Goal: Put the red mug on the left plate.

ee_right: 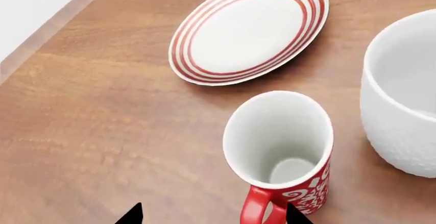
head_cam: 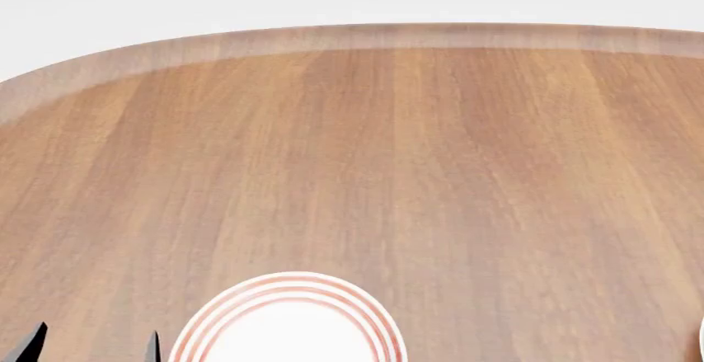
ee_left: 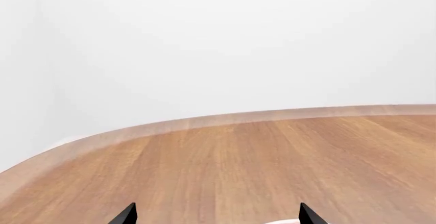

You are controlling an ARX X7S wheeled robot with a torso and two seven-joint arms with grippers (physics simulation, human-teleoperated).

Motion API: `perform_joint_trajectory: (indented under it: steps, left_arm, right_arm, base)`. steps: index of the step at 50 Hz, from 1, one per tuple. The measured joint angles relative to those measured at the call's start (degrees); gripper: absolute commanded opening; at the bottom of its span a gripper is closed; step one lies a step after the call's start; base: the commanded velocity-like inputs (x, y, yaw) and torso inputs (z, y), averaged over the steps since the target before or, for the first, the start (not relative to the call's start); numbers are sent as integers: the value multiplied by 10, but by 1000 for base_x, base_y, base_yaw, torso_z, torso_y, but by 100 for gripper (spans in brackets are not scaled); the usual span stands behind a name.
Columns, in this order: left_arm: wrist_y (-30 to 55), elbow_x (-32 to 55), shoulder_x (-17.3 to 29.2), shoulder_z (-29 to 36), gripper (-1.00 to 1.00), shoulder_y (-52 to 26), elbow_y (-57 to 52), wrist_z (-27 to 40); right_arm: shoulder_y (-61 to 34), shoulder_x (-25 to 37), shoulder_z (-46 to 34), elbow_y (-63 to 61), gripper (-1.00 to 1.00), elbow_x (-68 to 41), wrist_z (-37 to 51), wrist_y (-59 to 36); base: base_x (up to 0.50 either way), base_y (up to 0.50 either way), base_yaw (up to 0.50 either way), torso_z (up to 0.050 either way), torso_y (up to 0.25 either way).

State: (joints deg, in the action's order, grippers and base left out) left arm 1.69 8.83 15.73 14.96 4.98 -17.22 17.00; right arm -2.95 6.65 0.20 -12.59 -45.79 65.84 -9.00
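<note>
Right end effector is low over the tabletop, its two dark tips spread wide, holding nothing. The red mug stands upright just beyond them, handle turned toward the camera and almost touching one tip, white inside showing. That handle-first line-up looks like a setup for closing on the handle or rim, though nothing is pinched yet. Beside the mug, close but apart, stands a larger white mug. Past the red mug lies a plate, bare, flat on the wood; I can't tell from this view alone whether it is the left one of the pair. Over to the left end effector: in the head view its tips poke up just beside the left plate, fingers apart, empty, likely parked out of the way while leaving the dish open for the drop. The head view shows no mug, so the carry looks not yet begun. Far beyond, only wood and the curved edge.
</note>
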Motion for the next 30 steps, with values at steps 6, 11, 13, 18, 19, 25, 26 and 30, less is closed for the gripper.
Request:
perform_joint_trajectory:
  steps: [6, 11, 13, 18, 19, 25, 26, 30]
  left_arm:
    - [-1, 1, 1, 1, 100, 0, 0, 1]
    - [-1, 2, 2, 1, 100, 0, -2, 3]
    - [-1, 2, 3, 1, 100, 0, -2, 3]
    - [-1, 2, 4, 3, 100, 0, -2, 5]
    - [-1, 2, 4, 3, 100, 0, -2, 5]
    - [-2, 2, 5, 4, 100, 0, -2, 6]
    - [-2, 2, 5, 4, 100, -1, -2, 6]
    - [-2, 2, 5, 5, 100, -1, -2, 7]
  right_arm:
    - [-5, 1, -1, 13, 100, 1, 1, 3]
    - [-9, 2, -1, 25, 100, 0, 1, 6]
    - [-11, 2, -2, 30, 100, 0, 1, 7]
    - [-14, 2, -3, 42, 100, -1, -1, 10]
    - [-14, 2, -3, 44, 100, -1, -1, 11]
    - [-17, 3, -4, 54, 100, -3, -2, 14]
    - [-17, 3, -5, 56, 100, -4, -2, 14]
    - [-20, 3, -5, 64, 100, -6, -3, 16]
  base:
    - [0, 0, 0, 0, 0]
    - [0, 0, 0, 0, 0]
    - [0, 0, 0, 0, 0]
    - [0, 0, 0, 0, 0]
    - [0, 0, 0, 0, 0]
    - [0, 0, 0, 0, 0]
    - [0, 0, 0, 0, 0]
    - [0, 0, 0, 0, 0]
